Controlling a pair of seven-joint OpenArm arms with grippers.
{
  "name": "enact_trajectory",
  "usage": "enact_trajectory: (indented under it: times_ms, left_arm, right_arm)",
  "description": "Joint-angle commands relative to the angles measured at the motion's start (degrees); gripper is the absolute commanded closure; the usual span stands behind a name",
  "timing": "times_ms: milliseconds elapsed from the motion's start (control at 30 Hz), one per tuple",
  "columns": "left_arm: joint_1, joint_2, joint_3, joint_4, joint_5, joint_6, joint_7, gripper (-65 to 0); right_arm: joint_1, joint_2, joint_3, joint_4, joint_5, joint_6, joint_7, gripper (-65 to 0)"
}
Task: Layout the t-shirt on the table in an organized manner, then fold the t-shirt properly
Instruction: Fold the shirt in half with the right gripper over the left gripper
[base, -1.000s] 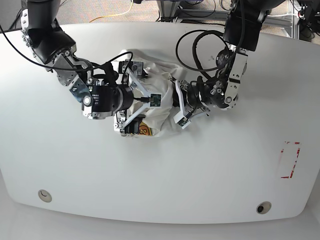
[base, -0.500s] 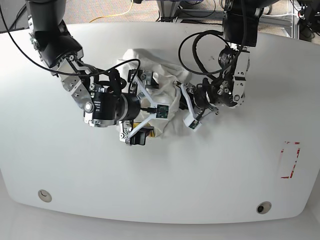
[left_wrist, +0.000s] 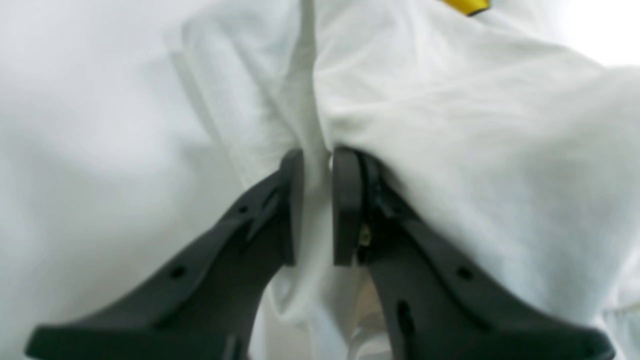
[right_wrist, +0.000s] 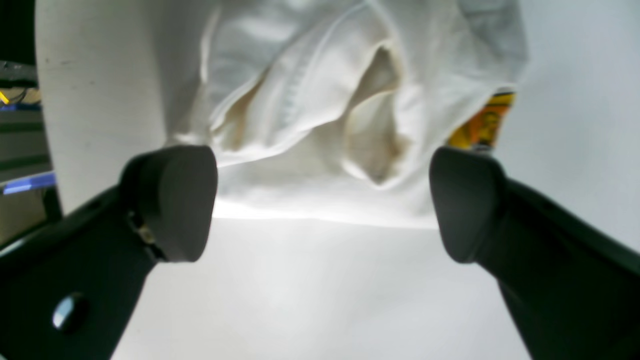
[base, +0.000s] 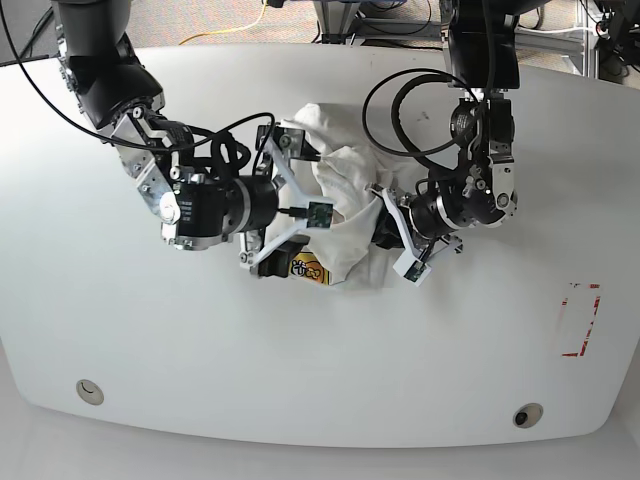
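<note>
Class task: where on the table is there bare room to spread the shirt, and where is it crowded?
Bare: the table's near strip between its two holes, and the stretch before the red mark. Crowded: the middle, where both grippers flank the bunched t-shirt.

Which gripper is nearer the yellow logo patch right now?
Right. The right gripper, open, has the yellow logo patch beside one fingertip; the left gripper is clamped on t-shirt cloth farther away.

Lying bunched on the white table (base: 120, 330): the t-shirt (base: 345, 215), flanked by the right gripper (base: 285, 205) and the left gripper (base: 385, 230), only the left one reaching into the cloth.
</note>
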Motion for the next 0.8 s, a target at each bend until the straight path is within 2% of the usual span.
enact_trajectory:
  times_ms: [0,67,467,767]
  left_arm:
    - [-1.0,-0.1,-0.4,1.4,-0.9,-2.6,-0.9,-8.9]
    - [-1.0,0.0,-0.4,1.4,-0.9,-3.7,-0.9,-8.9]
    - [-1.0,-0.2,-0.4,1.5,-1.0,-3.7,-0.8,-8.9]
    - [-0.9,-0.2,-0.7,1.5,-1.0,-3.7,-1.1,-8.9]
  right_arm:
    - [0.6,0.5,4.0,0.0,-0.2,-0.1,1.3,-65.0]
    - [0.2,0.5,5.5,-0.2,-0.2,-0.1,2.0,-65.0]
    - [-0.2,0.4,10.0,-3.7,-0.2,-0.1,4.0,-65.0]
    - [-2.5,0.4,9.8,-7.2,-0.2,-0.1,11.4,-65.0]
